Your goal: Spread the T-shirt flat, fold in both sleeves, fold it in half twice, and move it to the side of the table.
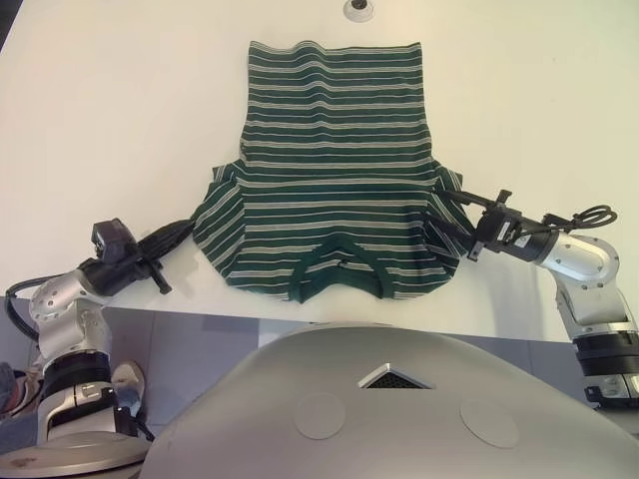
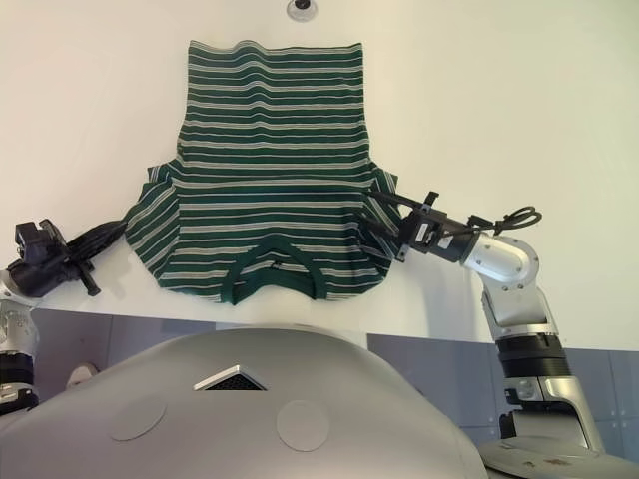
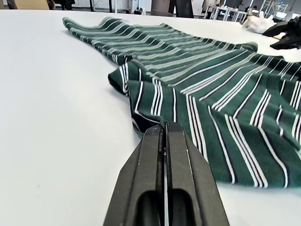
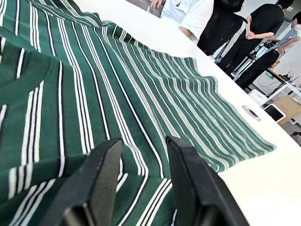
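T-shirt (image 1: pixel 334 180) is lying on the white table (image 1: pixel 120 120) with its collar nearest the robot. Its long axis is running straight away toward the hem at the far side, and both sleeves are bunching inward. Left gripper (image 3: pixel 165 126) is sitting just beside the left sleeve, fingers pressed together. Right gripper (image 4: pixel 143 143) is hovering at the right sleeve, fingers apart. A round fitting (image 1: pixel 357 10) is sitting beyond the hem.

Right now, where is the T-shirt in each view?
Left eye view: T-shirt centred on the table, collar toward the robot.
Right eye view: same, left of centre.
Left wrist view: at the tip of the shut left gripper.
Right wrist view: under the open right gripper.
Shared landmark: its far hem.
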You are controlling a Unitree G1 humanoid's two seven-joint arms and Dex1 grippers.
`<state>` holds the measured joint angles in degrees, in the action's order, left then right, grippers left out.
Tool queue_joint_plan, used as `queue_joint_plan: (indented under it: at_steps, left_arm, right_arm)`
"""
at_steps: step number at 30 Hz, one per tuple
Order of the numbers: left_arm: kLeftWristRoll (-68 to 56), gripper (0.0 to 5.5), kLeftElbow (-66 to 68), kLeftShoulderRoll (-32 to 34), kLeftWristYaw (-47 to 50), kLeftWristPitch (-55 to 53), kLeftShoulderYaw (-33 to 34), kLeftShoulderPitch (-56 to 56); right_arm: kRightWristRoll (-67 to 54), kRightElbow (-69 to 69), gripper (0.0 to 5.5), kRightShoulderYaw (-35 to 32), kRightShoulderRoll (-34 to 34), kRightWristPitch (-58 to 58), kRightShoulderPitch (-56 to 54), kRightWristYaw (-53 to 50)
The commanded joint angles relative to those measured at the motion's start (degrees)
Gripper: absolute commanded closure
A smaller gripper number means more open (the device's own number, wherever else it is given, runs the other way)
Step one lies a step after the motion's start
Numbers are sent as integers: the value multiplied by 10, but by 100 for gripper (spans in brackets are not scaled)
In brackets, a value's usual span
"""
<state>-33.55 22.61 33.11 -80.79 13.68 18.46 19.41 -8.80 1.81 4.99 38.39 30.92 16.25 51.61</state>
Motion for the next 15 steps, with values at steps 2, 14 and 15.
queue_joint_plan:
  at_steps: [2,14,15]
  left_arm:
    - [-44,547,-94,-17,2,-39,9,29]
    - [-46,547,-277,-76,141,-113,-22,40]
    - [-39,547,-280,-78,150,-113,-27,40]
  right_arm:
    - [3,15,376,2,1,16,-3,4]
    - [-4,23,376,-1,-5,29,-6,-1]
    - [-5,21,376,-2,-5,29,-6,-2]
